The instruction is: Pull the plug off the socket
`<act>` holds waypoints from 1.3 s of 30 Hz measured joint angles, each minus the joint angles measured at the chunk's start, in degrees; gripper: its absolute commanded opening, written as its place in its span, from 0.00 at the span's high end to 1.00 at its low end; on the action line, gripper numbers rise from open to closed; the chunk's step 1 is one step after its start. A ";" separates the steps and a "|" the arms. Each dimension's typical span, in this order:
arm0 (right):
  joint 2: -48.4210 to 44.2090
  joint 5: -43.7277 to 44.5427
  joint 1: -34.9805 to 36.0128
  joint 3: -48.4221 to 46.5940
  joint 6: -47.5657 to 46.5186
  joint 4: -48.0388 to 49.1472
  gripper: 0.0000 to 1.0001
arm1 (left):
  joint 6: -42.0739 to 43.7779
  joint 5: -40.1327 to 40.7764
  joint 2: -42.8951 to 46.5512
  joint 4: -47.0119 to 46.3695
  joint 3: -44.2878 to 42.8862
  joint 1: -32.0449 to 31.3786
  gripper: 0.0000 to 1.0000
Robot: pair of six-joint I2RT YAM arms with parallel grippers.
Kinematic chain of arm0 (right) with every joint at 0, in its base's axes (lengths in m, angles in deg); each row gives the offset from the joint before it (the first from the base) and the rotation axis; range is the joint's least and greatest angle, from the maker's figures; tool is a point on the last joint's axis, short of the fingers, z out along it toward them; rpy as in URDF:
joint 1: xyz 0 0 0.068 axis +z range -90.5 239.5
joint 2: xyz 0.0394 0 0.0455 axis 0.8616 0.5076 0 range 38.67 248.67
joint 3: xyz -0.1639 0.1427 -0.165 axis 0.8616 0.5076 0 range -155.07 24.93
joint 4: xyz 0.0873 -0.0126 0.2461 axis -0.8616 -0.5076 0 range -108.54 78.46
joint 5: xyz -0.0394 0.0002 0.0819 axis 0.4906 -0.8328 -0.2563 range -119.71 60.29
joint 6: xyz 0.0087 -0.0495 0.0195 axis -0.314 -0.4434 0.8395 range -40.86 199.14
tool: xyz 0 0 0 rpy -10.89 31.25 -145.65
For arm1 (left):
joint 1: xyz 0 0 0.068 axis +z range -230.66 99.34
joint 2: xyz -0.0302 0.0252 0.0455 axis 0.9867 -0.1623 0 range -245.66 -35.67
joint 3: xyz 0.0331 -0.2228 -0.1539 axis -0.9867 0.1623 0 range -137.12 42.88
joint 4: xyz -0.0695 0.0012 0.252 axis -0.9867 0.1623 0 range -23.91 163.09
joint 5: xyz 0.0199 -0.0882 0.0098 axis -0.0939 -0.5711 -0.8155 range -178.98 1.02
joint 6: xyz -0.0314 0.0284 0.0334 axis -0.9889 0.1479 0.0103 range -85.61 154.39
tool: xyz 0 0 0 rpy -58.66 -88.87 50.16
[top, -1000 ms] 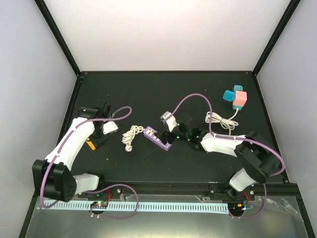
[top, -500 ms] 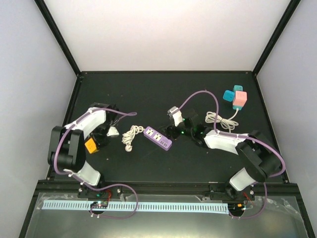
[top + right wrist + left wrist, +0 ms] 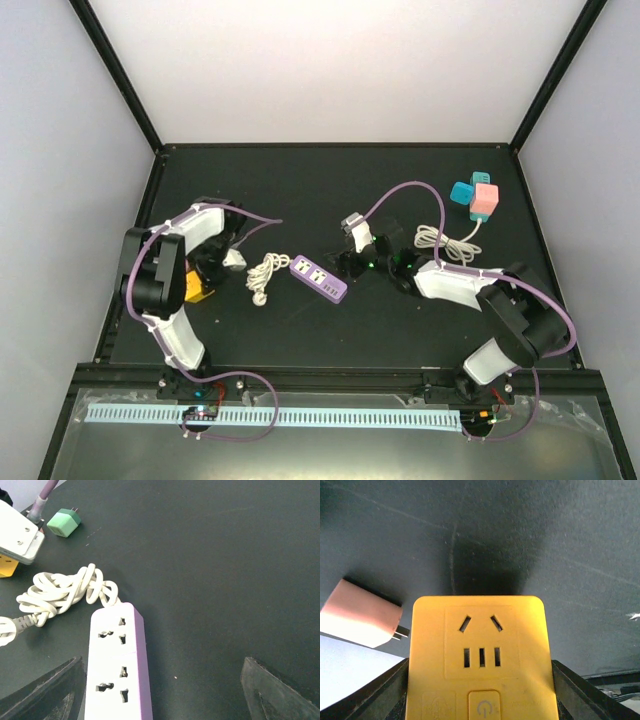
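My left gripper [image 3: 480,700] is shut on a yellow socket block [image 3: 479,655], whose slots are empty. A pink plug [image 3: 361,620] lies on the mat just left of it, prongs bare and apart from the socket. From above, the yellow socket [image 3: 196,290] sits under the folded left arm, with the pale plug [image 3: 232,260] beside it. My right gripper [image 3: 162,690] is open and low over the mat. A purple-sided power strip [image 3: 117,665] lies by its left finger [image 3: 45,690], and nothing is held.
The strip's white coiled cord [image 3: 265,272] lies between the arms. A green plug [image 3: 63,523] rests on the mat beyond it. At the back right, pink and teal cube sockets [image 3: 476,197] stand with another white cord [image 3: 445,243]. Black frame rails edge the mat.
The left arm has folded in toward its base, carrying the yellow socket slightly right, away from the pink plug. The right gripper drew back off the purple strip and opened wider.
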 measured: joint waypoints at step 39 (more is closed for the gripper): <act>7.41 11.56 14.53 -10.58 -16.63 -19.26 0.00 | -7.76 -34.07 18.97 -0.76 -13.84 0.00 0.01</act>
